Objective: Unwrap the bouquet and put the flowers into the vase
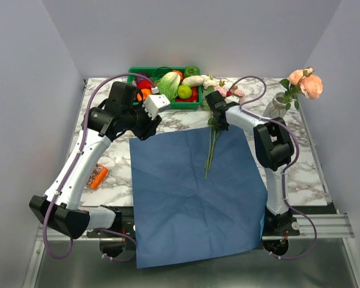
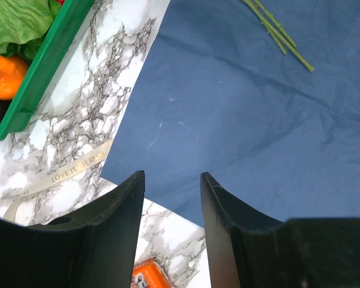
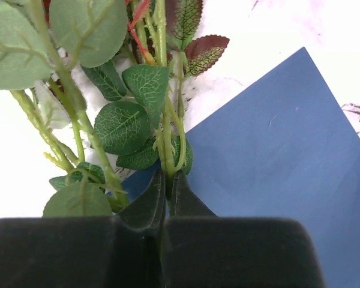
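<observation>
R gripper (image 3: pixel 166 183) pinched shut on a stem of the flowers (image 3: pixel 145 84), lying at back edge of blue paper (image 1: pixel 186 192), likely to lift it toward vase (image 1: pixel 276 108). L gripper (image 2: pixel 171 180) half-spread, empty, held clear.

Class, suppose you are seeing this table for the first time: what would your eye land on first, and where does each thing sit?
A big blue paper sheet lies spread over the middle of the marble table. Peach roses stand in a pale vase at the far right; a green crate of bright vegetables sits far centre. The right arm's jaws are shut on flower stems at the paper's far edge.
</observation>
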